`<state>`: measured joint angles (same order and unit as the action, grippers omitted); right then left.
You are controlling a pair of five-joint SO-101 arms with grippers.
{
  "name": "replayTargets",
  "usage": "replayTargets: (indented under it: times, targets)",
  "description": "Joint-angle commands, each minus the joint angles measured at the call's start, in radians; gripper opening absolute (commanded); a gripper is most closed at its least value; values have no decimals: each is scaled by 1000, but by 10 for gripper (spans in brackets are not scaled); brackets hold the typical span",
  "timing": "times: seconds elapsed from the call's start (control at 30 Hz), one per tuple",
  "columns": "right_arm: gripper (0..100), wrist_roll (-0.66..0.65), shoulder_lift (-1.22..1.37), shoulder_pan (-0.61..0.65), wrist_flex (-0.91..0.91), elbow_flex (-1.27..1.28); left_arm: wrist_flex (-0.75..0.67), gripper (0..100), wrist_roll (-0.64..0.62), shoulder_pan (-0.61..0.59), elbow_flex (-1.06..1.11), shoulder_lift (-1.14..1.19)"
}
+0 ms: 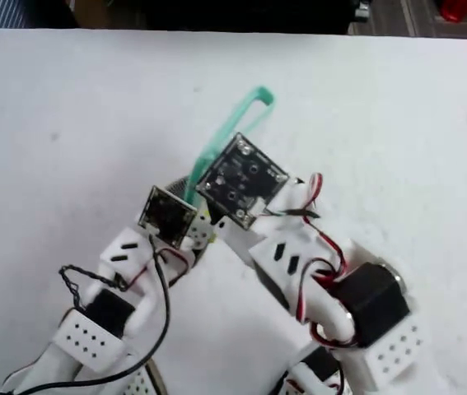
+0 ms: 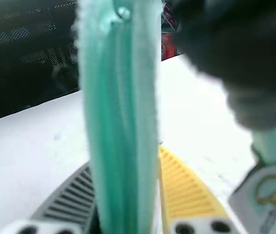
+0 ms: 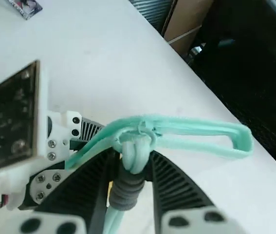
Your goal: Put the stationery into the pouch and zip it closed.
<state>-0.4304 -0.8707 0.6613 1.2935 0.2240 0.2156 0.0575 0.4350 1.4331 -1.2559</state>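
A white worktop [image 1: 68, 115] seen from above, with two white robot arms coming in from the near edge and meeting at its middle. The left arm [image 1: 105, 317] and the right arm [image 1: 365, 304] hold a mint-green pouch [image 1: 233, 132] between them. Its thin edge sticks out toward the far side from under the two wrist cameras.

From the left wrist, the left end effector [image 2: 123, 161] is clenched on the pouch [image 2: 120, 122]. One grey finger and one yellow finger [image 2: 186, 190] press the fabric edge from either side.

From the right wrist, the right end effector [image 3: 130, 165] grasps the grey ribbed zipper pull [image 3: 126, 192] between its black ribbed fingers [image 3: 176, 187]. The pull hangs on a mint cord from the slider. Past the slider, on the far side, the pouch [image 3: 191, 131] gapes open, its two edges standing apart in a long loop. The left end effector [image 3: 86, 141] grips the pouch just to the left of the slider.
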Motion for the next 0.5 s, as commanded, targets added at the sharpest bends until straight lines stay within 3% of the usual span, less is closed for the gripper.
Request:
replayTargets:
  times: [0.0,0.27,0.47]
  targets:
    - [17,3,-1,-4,-18,-68,41,159,-69,-4,-34,-50]
    - [17,-2,79,33,28,-201,399,169,-126,-7,-305,-50]
    - [17,-3,231,-102,54,-362,442,163,-121,-5,-341,-50]
